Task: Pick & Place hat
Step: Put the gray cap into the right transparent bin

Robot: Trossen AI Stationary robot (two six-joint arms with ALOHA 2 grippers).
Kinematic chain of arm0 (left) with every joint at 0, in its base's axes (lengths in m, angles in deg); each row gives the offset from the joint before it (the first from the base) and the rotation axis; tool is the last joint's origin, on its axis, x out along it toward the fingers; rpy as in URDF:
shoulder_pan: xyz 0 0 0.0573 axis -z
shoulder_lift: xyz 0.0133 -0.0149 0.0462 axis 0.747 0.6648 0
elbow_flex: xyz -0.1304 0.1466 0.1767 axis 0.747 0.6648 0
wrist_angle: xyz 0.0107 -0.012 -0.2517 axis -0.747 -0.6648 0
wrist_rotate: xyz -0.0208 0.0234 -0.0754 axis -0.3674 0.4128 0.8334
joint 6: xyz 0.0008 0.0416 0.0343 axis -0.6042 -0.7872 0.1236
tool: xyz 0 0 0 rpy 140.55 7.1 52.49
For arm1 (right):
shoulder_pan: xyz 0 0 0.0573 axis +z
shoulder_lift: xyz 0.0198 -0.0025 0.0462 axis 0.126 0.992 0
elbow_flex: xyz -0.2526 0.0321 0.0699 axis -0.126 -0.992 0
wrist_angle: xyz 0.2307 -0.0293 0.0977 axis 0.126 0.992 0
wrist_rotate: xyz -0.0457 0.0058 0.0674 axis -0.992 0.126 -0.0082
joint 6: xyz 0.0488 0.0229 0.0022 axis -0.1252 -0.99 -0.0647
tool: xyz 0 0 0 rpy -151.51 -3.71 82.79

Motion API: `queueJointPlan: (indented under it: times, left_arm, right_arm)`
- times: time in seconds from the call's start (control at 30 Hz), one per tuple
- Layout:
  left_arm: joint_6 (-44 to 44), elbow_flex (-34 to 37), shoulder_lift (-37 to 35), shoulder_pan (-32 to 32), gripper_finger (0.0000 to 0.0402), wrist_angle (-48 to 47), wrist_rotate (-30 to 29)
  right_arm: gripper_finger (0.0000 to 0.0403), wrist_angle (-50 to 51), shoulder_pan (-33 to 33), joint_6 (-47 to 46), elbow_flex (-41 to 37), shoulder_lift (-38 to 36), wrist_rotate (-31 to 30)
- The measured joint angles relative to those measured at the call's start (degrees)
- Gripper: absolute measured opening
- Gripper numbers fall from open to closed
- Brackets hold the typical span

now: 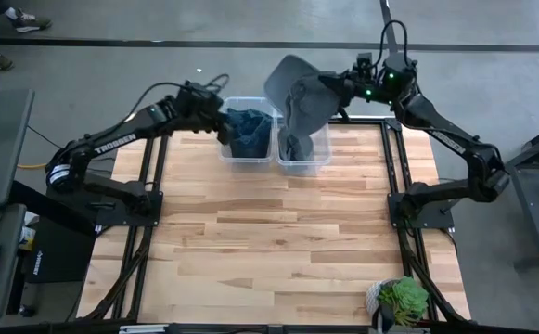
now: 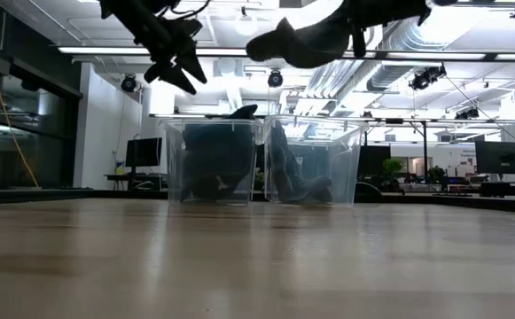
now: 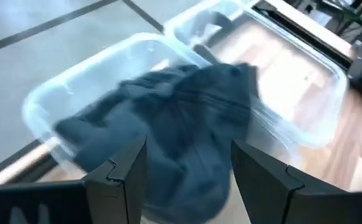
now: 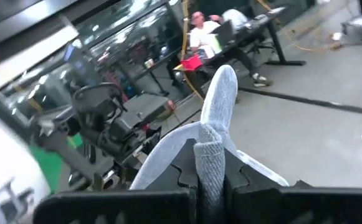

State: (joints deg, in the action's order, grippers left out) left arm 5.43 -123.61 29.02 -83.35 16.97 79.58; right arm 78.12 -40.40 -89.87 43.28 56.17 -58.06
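A grey hat [image 1: 299, 93] hangs in the air over the right clear bin [image 1: 320, 160], held up by my right gripper [image 1: 340, 88]; in the low view the hat [image 2: 306, 42] floats well above the bins. A second dark hat [image 2: 288, 173] lies inside that right bin [image 2: 346, 164]. The left clear bin [image 1: 227, 148] holds a dark blue hat [image 1: 249, 133], which fills the left wrist view [image 3: 181, 124]. My left gripper [image 1: 219, 117] hovers open just above that bin, its fingers [image 3: 121, 174] standing apart over the blue hat without touching it. My right gripper [image 4: 210, 180] pinches a narrow fold of the grey hat's cloth [image 4: 213, 152] between its two fingers. The fingers come at it roughly level from the table's right side. The hat is lifted clear and spreads out beyond the fingers toward the left [image 1: 292, 79].
Both bins stand side by side at the table's far edge. A small green potted plant [image 1: 401, 299] sits at the near right corner. Bare wooden tabletop [image 1: 269, 232] fills the middle and near part. People and desks show in the room beyond [image 4: 205, 31].
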Motion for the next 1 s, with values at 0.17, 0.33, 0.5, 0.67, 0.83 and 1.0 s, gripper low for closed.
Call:
queueJointPlan:
  times: [0.17, 0.33, 0.5, 0.67, 0.83, 1.0]
  left_arm:
    - [-2.93, 0.04, -0.77, -6.65, 0.0193, -0.05, 3.96]
    - [-4.97, 0.04, -0.74, -11.71, 0.0193, -0.11, 8.93]
    - [-5.77, 0.04, -0.73, -14.31, 0.0193, 0.2, 11.85]
    - [-5.95, 0.04, -0.72, -15.71, 0.0193, 1.78, 14.09]
    - [-5.91, 0.04, -0.72, -15.77, 0.0193, 3.28, 14.95]
    - [-5.0, 0.04, -0.69, -15.73, 0.0193, 3.3, 14.95]
  right_arm:
    - [0.0004, -1.27, -0.48, -4.39, 0.0, 2.34, -3.58]
    - [0.0004, -8.24, -0.31, -10.85, -4.66, 2.78, -9.19]
    - [0.0004, -23.61, -0.52, -23.36, -15.78, 2.74, -11.27]
    - [0.0004, -39.37, -0.33, -32.51, -26.07, 2.74, -16.6]
    - [0.0004, -45.39, 0.27, -37.59, -31.75, 2.63, -19.32]
    - [0.0004, -47.41, 2.85, -40.27, -34.17, 2.63, -24.69]
